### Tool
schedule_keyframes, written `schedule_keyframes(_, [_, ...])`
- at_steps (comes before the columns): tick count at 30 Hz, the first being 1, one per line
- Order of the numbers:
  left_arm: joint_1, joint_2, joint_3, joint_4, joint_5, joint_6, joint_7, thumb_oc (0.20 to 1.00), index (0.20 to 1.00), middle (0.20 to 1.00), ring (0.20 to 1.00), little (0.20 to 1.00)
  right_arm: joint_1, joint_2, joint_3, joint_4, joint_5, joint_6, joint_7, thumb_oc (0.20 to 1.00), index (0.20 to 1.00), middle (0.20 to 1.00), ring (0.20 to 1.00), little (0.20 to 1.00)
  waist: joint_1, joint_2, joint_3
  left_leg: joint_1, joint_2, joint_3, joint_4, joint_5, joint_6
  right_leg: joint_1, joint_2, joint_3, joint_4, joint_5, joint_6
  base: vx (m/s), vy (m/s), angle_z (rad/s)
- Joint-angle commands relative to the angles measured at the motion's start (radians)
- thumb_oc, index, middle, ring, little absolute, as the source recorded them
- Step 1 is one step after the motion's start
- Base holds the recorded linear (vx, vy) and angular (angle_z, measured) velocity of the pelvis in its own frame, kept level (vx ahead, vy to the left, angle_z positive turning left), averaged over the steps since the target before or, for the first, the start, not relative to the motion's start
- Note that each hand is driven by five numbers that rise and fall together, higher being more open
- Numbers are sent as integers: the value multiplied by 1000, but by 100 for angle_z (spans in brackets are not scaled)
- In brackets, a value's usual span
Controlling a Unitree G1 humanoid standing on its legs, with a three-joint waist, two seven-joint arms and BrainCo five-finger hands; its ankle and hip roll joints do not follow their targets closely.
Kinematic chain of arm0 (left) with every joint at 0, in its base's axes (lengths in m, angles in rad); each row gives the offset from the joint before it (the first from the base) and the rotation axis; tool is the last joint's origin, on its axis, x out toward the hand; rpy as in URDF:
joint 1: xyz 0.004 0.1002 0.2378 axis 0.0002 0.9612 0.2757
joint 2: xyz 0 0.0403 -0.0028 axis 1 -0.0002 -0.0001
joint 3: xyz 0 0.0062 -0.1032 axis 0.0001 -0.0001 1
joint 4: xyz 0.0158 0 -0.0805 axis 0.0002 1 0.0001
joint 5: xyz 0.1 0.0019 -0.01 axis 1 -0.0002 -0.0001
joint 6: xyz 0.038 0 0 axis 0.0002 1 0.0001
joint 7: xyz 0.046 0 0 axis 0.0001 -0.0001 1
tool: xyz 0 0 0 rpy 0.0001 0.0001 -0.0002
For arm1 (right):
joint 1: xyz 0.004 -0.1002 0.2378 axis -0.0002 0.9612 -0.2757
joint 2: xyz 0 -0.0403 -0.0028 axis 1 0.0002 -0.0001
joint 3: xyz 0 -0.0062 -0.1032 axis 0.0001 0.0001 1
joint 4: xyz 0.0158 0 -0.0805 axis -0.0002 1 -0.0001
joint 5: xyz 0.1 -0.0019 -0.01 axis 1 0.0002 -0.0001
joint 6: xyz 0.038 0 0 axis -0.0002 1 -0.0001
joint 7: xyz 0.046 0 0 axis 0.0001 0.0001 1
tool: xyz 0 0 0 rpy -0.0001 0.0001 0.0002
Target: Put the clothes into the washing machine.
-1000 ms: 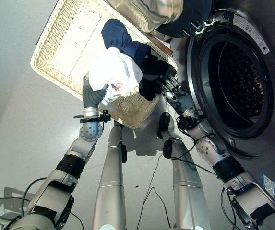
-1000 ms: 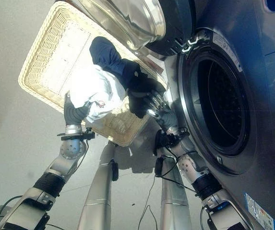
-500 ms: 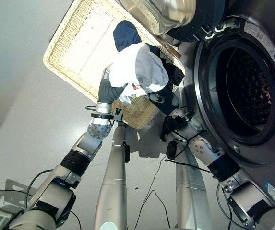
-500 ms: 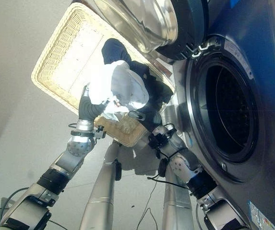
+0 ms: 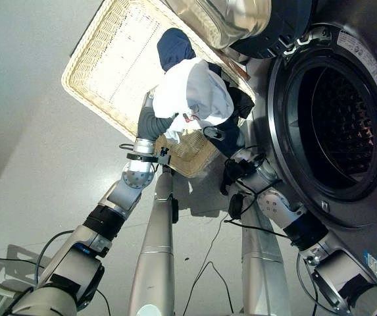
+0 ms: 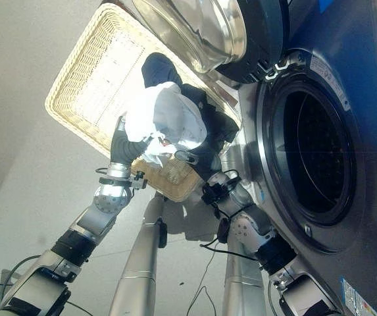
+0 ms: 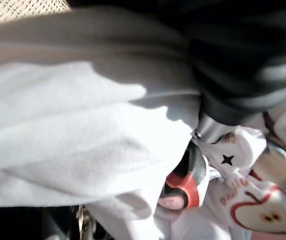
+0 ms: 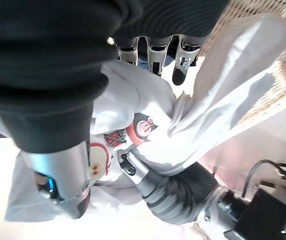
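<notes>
Both robot hands under the white garment over the wicker basket; left robot hand grip unreadable, right robot hand loosely spread; cloth could slip before reaching the drum.

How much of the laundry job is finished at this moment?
Done: the washing machine stands open, its drum looking empty. In hand: the left robot hand lifts a white garment above the wicker basket. Left: load it, then the dark clothes.

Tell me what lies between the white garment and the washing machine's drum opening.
In the left eye view, dark clothes and the basket's near corner lie between the white garment and the drum opening.
</notes>
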Motion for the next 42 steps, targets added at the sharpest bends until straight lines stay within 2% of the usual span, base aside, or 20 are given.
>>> schedule_keyframes(1, [-38,-24,-37,-87,140,2,36,200,200,200,200,200,-38,29,14,-184,-54,-109,-19,1000,1000,1000,1000,1000,0,17,-20,-5,-79,12,122,-118,42,53,39,-23,-241,212,123,0,0,0])
schedule_keyframes(4, [-47,-14,-42,-87,217,11,66,200,200,200,200,200,-41,28,10,-194,-68,-118,-57,1000,1000,1000,1000,1000,0,17,-20,-5,-78,16,122,-118,40,53,37,-25,-242,213,124,0,0,0])
schedule_keyframes(5, [-53,-6,-46,-85,271,14,86,200,200,200,200,200,-40,28,8,-196,-62,-117,-70,702,702,702,702,702,-1,16,-20,-4,-77,17,122,-118,39,54,37,-26,-244,214,124,0,0,0])
schedule_keyframes(6, [-59,1,-51,-84,296,13,97,200,200,200,200,200,-39,28,5,-195,-60,-115,-78,200,200,200,200,200,-2,16,-20,-5,-75,19,122,-117,39,52,37,-26,-243,215,124,0,0,0])
schedule_keyframes(15, [-81,28,-86,-117,429,17,138,200,200,200,200,200,-13,13,8,-193,-55,-133,-155,200,200,200,200,200,-11,15,-20,-5,-66,33,111,-116,37,48,36,-26,-247,218,127,0,0,0])
schedule_keyframes(23, [-99,42,-119,-136,497,52,153,200,200,200,200,200,5,14,0,-192,-20,-157,-162,200,200,200,200,200,-17,14,-20,2,-66,37,100,-112,36,52,39,-24,-257,225,132,0,0,0])
schedule_keyframes(24, [-97,43,-120,-136,490,57,172,523,523,523,523,523,4,10,-3,-193,-16,-162,-164,200,200,200,200,200,-17,13,-20,2,-66,37,99,-111,36,52,39,-23,-257,225,133,0,0,0])
schedule_keyframes(25, [-96,44,-118,-136,477,62,176,1000,1000,1000,1000,1000,6,7,-5,-194,-13,-166,-164,200,200,200,200,200,-18,13,-20,4,-65,39,98,-110,36,53,40,-23,-256,225,133,0,0,0])
schedule_keyframes(29, [-86,42,-113,-123,463,89,211,1000,1000,1000,1000,1000,9,8,-17,-188,-1,-182,-170,200,200,200,200,200,-16,12,-20,4,-64,37,96,-110,35,54,39,-23,-257,224,135,0,0,0])
schedule_keyframes(31, [-71,34,-99,-107,406,141,242,1000,1000,1000,1000,1000,11,10,-32,-178,6,-208,-190,200,200,200,200,200,-14,12,-20,3,-65,34,94,-108,35,53,39,-24,-258,227,136,0,0,0])
schedule_keyframes(33, [-62,29,-88,-67,417,230,293,1000,1000,1000,1000,1000,14,21,-47,-163,-3,-238,-202,200,200,200,200,200,-12,12,-20,3,-65,35,94,-108,35,54,38,-25,-257,226,137,0,0,0])
schedule_keyframes(39, [-26,30,-69,-24,439,335,331,1000,1000,1000,1000,1000,26,25,-97,-159,27,-290,-212,200,200,200,200,200,-8,14,-20,-1,-68,32,96,-108,34,55,34,-30,-261,227,138,0,0,0])
schedule_keyframes(42, [-18,32,-65,3,436,367,326,1000,1000,1000,1000,1000,29,27,-116,-155,15,-311,-231,200,200,200,200,200,-10,15,-20,-3,-67,36,96,-107,33,51,34,-30,-261,229,138,0,0,0])
